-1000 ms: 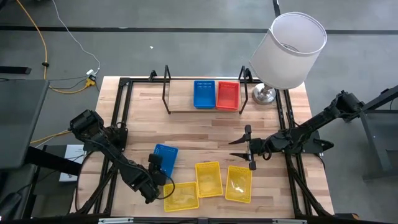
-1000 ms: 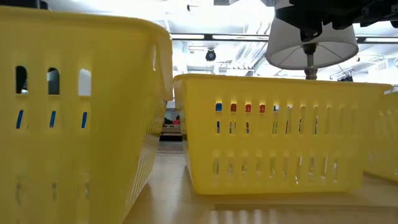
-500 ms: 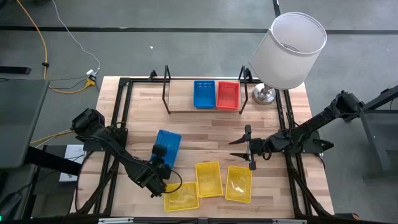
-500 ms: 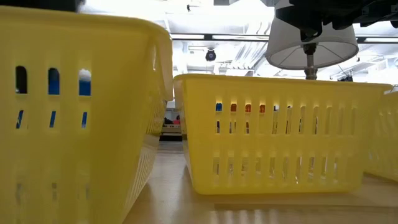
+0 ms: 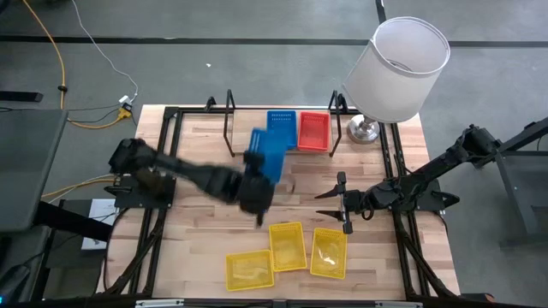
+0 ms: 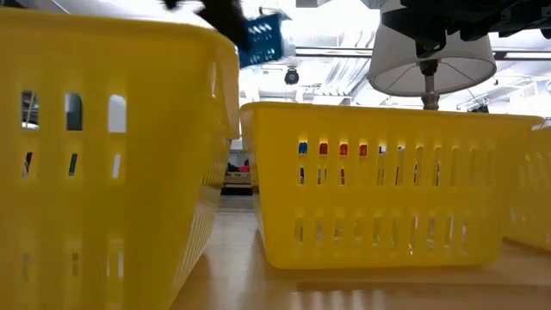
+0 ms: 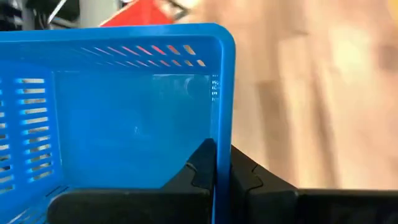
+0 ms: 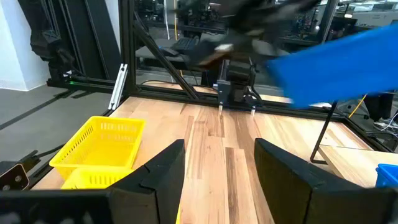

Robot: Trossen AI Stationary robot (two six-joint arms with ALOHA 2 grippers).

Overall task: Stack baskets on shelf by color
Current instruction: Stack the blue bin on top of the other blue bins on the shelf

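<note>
My left gripper hangs over the middle of the table, shut on a blue basket that it holds up in the air; the low view shows this basket high above the tabletop. On the shelf at the far edge, another blue basket and a red one rest side by side on their bottoms. Three yellow baskets sit on the table near its front edge. My right gripper waits open at the right, holding nothing. My left gripper pinches one side wall of the blue basket, one finger inside the basket and the other outside. The fingers come slanting down from the table's near-left side. The basket is lifted clear of the table and tilted.
A table lamp with a white shade stands at the far right corner beside the shelf's right end loop. Bare wood lies between the yellow baskets and the shelf. Black frame rails run along the table's sides.
My left gripper has taken hold of the blue basket that lay near the front left, lifted it clear of the table, and swung it up and toward the far right, toward the shelf. The basket now hangs tilted in the air.
</note>
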